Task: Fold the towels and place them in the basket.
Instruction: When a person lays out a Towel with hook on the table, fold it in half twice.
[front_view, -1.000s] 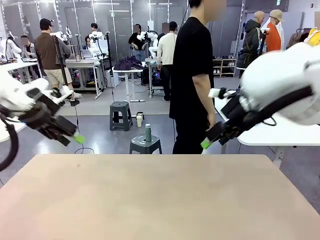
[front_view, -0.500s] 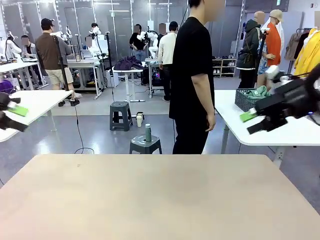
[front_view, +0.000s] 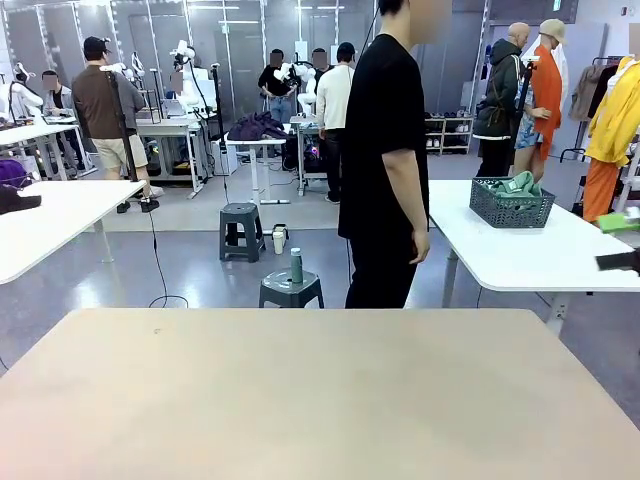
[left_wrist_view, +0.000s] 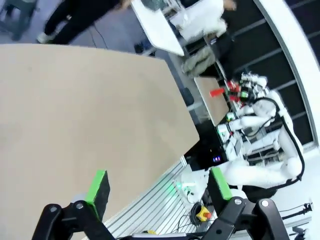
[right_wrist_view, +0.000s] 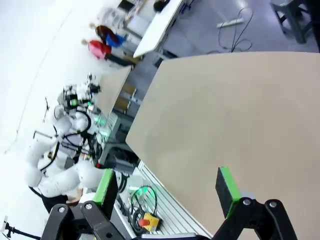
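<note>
Left wrist view: the left gripper (left_wrist_view: 159, 186) hangs over an edge of the beige table (left_wrist_view: 75, 100), its jaws spread wide with nothing between them. In the right wrist view the right gripper (right_wrist_view: 167, 186) is just as wide apart and holds nothing, also above the table's edge. In the front view a person (front_view: 385, 150) in a black T-shirt stands side-on at the far edge of the beige table, one arm hanging down. Just left of the person, on the floor, is a grey stool (front_view: 292, 291) with a green bottle (front_view: 296, 265) on top. Farther back on the right, a white table (front_view: 520, 262) carries the basket (front_view: 511, 210), dark grey with lattice sides, and the mint-green towel (front_view: 516, 184) lies bunched inside it, rising above the rim.
</note>
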